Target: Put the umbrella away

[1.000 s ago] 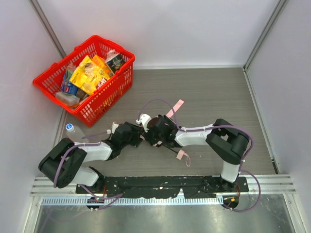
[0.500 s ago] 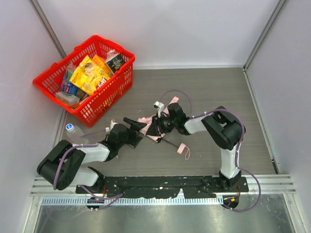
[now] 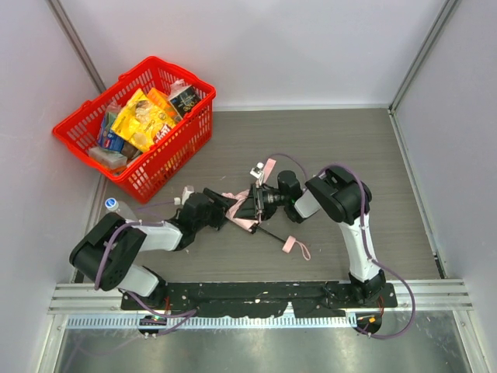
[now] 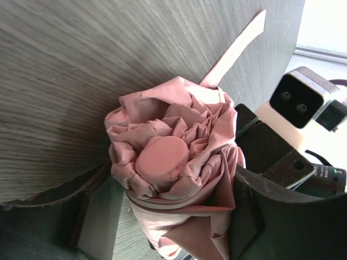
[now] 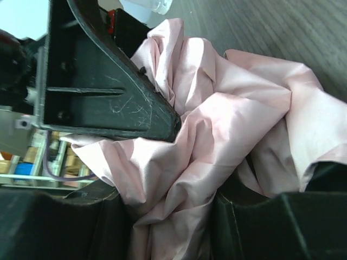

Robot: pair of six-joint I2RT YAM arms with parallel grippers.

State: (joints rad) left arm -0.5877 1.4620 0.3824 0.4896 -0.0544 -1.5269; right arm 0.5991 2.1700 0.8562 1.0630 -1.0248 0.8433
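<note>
The pale pink umbrella [image 3: 238, 208] lies bundled on the table between my two grippers. Its thin black shaft [image 3: 270, 231] runs toward the near right and ends at the small pink handle [image 3: 289, 245] with its wrist loop. My left gripper [image 3: 220, 207] is closing on the bundle's left end. In the left wrist view [image 4: 173, 216] the fabric and its round pink cap [image 4: 162, 157] fill the jaws. My right gripper [image 3: 253, 203] is shut on the fabric [image 5: 217, 135] from the right, as the right wrist view [image 5: 173, 222] shows. A pink closing strap [image 3: 268, 166] lies behind it.
A red basket [image 3: 168, 160] full of packaged goods stands at the back left. A clear plastic bottle [image 3: 116, 208] lies by the left wall next to my left arm. The left gripper's black finger [image 5: 103, 92] fills the upper left of the right wrist view.
The right arm has moved its elbow back and slightly left, turning its wrist in place, with its gripper meeting the umbrella from the right. The left gripper stayed at the bundle's end.
</note>
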